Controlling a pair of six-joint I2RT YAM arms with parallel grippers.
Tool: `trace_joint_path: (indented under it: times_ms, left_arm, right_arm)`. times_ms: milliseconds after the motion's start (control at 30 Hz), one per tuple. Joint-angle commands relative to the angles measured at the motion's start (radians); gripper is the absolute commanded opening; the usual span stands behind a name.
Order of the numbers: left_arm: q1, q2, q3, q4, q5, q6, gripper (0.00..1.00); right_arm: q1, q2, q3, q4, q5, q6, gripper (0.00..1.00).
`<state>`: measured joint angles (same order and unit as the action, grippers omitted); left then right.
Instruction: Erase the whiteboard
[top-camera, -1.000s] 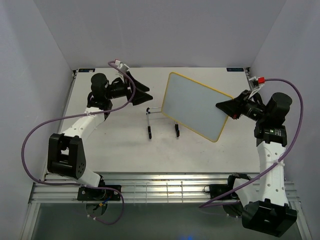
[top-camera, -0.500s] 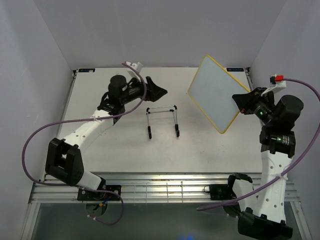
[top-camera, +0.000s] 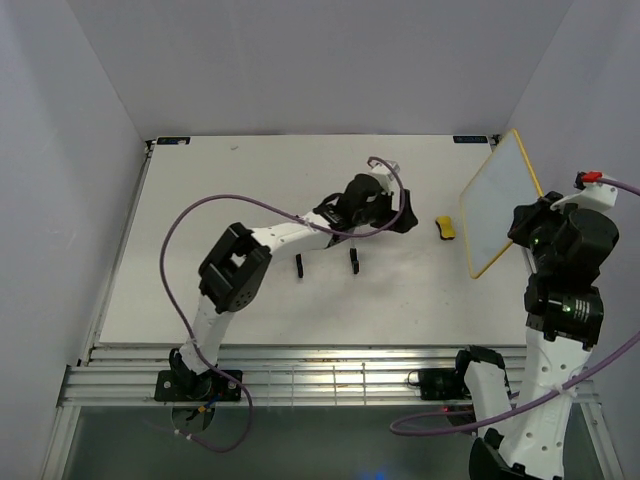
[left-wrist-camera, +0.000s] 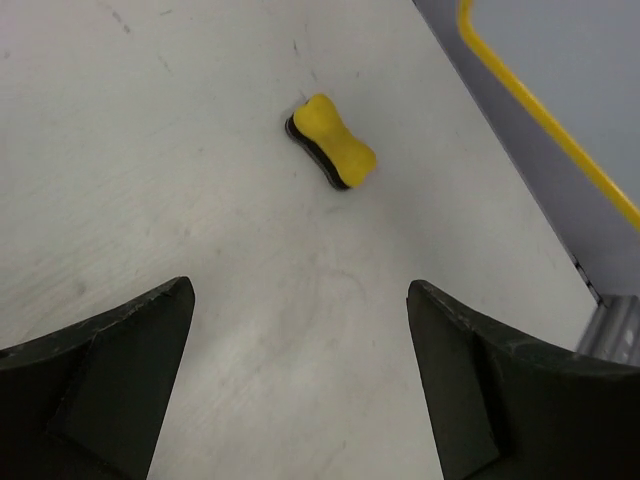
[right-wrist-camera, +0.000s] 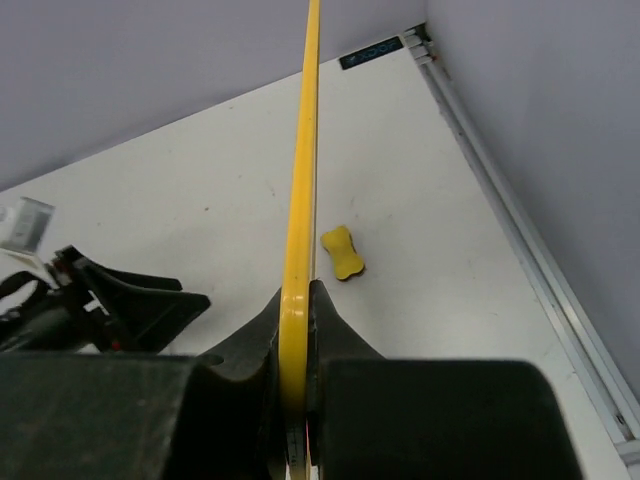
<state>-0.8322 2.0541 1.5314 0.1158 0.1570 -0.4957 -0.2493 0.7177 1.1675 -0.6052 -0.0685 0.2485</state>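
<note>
White surface, bare for the most part, and everything that matters sits toward its right-hand end.

The left claw is stretched far across with its jaws spread wide and nothing between them. Ahead of it, almost in line with the gap and not yet touched, lies the small yellow eraser, bone-shaped with a dark layer along one side. I'd say the step in hand is picking it up. To do that well, the claw should come down with one finger on each side of the narrow waist, turned to cross the short way. The grip belongs on the yellow body, so the dark layer stays free to meet the board.

Beyond the eraser, up off the surface, the whiteboard is pinched by its yellow frame in the right claw, whose jaws are closed tight on the edge. That arm would do best to hold it firm and face it toward the left claw.

Behind the left claw, the wire stand shows only its two feet; the arm covers the rest. The board's face is seen at a steep slant from above and edge-on from the right wrist, so I can't tell whether any writing is on it.
</note>
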Motion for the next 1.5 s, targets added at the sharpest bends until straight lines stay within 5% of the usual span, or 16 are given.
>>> trace_joint_path:
  times_ms: [0,367,633,1000,1133,1333,1467]
  left_arm:
    - [-0.08,0.159,0.256,-0.074,-0.14,0.055,0.98]
    - [-0.159,0.636,0.81,-0.073,-0.349,0.04,0.98]
    - [-0.188,0.831,0.972,0.108,-0.458,0.189,0.98]
    - [-0.252,0.899,0.984,0.154,-0.487,0.384,0.98]
    - [-0.252,0.885,0.978,0.102,-0.479,0.393,0.89]
    - [-0.239,0.816,0.917,-0.062,-0.478,0.324,0.45]
    - [-0.206,0.657,0.678,-0.09,-0.384,0.238,0.45]
  right_arm:
    - [-0.002,-0.092,0.04,0.096,0.17,0.024,0.08]
    - [0.03,-0.149,0.104,0.018,0.231,0.061,0.08]
    - [0.102,-0.19,0.104,-0.007,0.194,0.074,0.08]
    - [0.156,-0.228,0.072,0.005,0.18,0.069,0.08]
    - [0.169,-0.241,0.077,0.004,0.197,0.055,0.08]
    - [0.185,-0.25,0.098,-0.002,0.22,0.046,0.08]
    - [0.188,-0.258,0.112,-0.004,0.22,0.043,0.08]
